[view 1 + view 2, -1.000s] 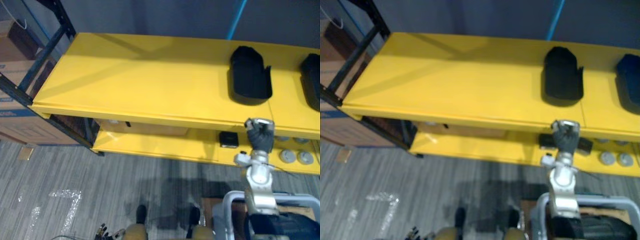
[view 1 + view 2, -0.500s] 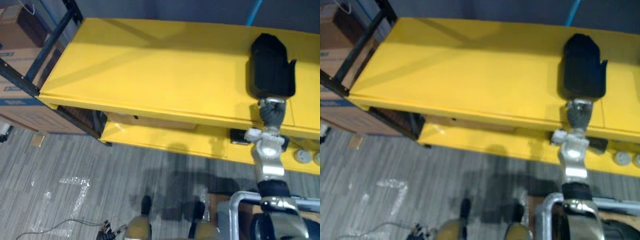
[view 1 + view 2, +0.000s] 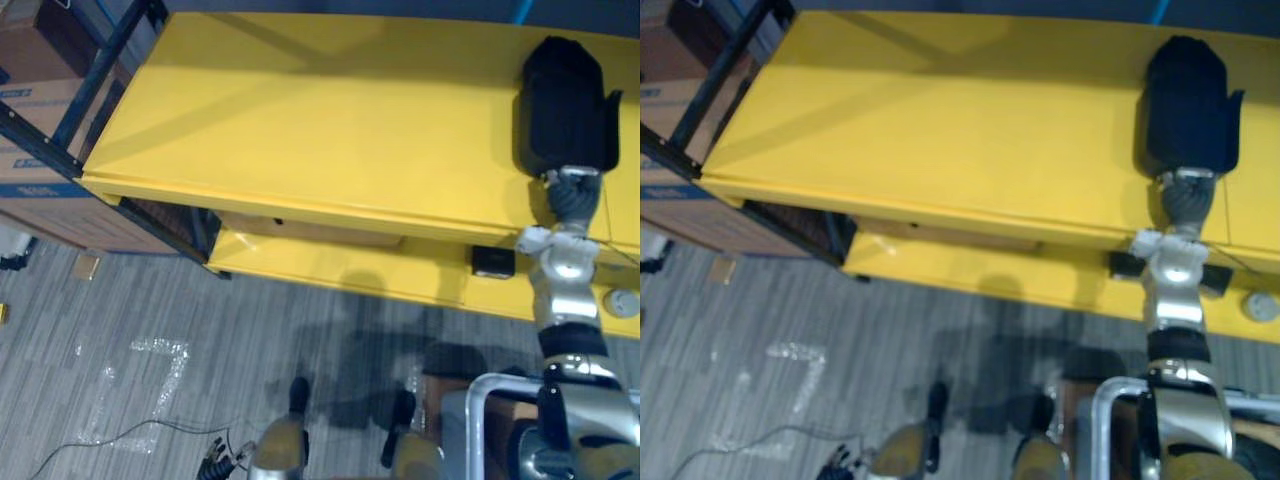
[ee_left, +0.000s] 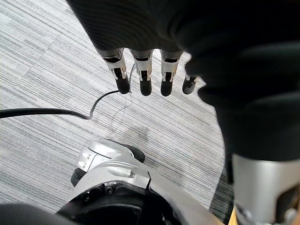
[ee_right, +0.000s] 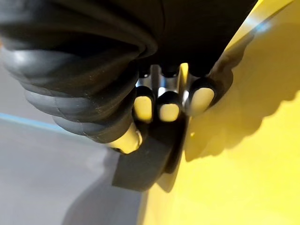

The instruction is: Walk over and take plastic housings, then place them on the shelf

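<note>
Left wrist view: the left hand (image 4: 144, 75) is hanging idle over the floor (image 4: 42, 56), fingers straight and holding nothing. Farther out, the right hand (image 3: 572, 195) is reaching over the front edge of the yellow shelf (image 3: 320, 110) and, by its own wrist view, is pushing against the near end of the black housing (image 3: 562, 105) with closed fingers. The housing is lying flat on the shelf's right part. This is looking like the pushing step; the next move is calling for opening the hand and leaving the housing on the shelf.
</note>
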Robot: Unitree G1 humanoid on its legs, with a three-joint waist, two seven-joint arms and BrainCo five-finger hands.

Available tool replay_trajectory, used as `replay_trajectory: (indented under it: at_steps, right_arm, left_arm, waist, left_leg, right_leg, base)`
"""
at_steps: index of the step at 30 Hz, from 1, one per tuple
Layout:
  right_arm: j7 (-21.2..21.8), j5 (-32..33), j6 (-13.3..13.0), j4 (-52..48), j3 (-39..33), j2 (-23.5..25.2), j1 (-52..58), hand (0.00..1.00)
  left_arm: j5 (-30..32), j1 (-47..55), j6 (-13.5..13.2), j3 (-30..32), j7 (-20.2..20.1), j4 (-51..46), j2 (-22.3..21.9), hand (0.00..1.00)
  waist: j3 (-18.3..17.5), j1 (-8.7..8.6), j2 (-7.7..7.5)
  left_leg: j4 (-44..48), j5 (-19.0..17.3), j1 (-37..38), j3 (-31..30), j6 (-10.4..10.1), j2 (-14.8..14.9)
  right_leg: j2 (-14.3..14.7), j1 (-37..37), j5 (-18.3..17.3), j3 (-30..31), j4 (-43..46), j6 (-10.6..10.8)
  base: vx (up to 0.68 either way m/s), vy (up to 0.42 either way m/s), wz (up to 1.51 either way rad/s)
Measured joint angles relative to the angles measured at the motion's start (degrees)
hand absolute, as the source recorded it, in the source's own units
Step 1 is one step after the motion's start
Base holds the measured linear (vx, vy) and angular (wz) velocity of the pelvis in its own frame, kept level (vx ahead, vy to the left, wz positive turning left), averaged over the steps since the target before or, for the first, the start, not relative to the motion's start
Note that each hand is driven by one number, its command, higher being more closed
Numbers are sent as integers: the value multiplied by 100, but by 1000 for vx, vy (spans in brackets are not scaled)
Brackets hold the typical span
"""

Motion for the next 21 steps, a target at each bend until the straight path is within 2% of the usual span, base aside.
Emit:
replay_trajectory:
  at_steps: [10,17,19,21]
  right_arm:
    - [-26,19,-3,127,-6,-69,-328,100]
    - [102,-7,-25,96,0,-69,-288,100]
    - [152,-125,-26,-308,0,-51,11,100]
    - [190,-323,-32,-1132,0,110,584,100]
  left_arm:
    - [-20,0,-17,-1,-2,-12,0,0]
    - [-21,0,-22,-2,-21,-14,-1,0]
    - [-17,0,-28,0,-26,-10,-8,0]
    - [-13,1,-33,24,-22,-8,-49,0]
  waist:
    - [72,5,-13]
    - [73,43,-15]
    - [74,62,-21]
    - [89,52,-50]
  left_leg:
    - [-16,7,-49,-11,-3,-11]
    - [-13,7,-48,-8,-3,-15]
    - [-16,7,-38,-9,-4,-11]
    - [-38,4,26,3,-5,1]
  right_leg:
    - [-8,-59,6,-9,3,-2]
    - [-13,-56,5,-7,3,-1]
    - [-10,-45,5,-6,2,-1]
    - [1,8,4,0,-6,-1]
  base:
    - [7,0,0]
    - [0,0,0]
    - [0,0,0]
    - [0,0,0]
